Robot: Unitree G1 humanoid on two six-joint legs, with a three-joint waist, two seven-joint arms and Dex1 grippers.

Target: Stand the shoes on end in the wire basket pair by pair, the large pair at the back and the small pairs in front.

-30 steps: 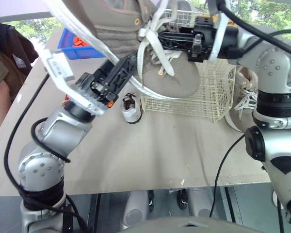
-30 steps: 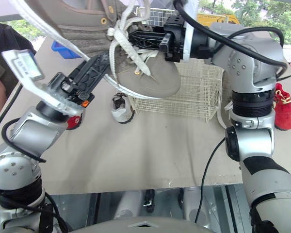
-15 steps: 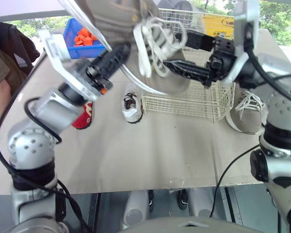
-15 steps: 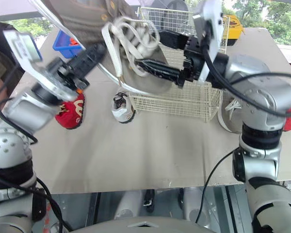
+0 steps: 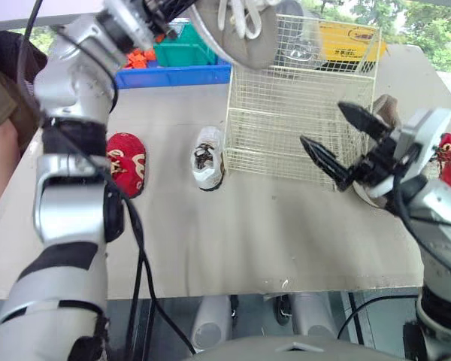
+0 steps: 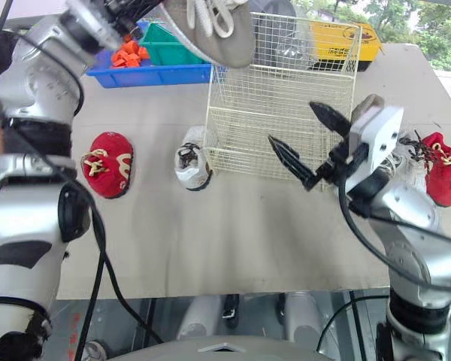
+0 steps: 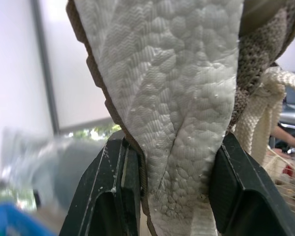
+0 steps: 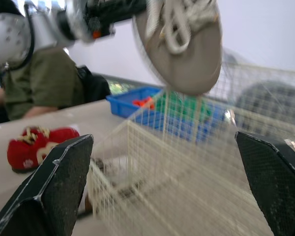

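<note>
Holding the large grey shoe [image 5: 237, 30] high above the wire basket [image 5: 301, 113], pinched across the sole by the left gripper [image 7: 174, 162], with the right gripper [image 5: 322, 122] spread wide, empty, beside the basket; next, probably lowering it on end into the back

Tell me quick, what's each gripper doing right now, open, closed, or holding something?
Left gripper: jaws closed on the large grey-beige lace-up sneaker.
Right gripper: jaws open, holding nothing.
</note>
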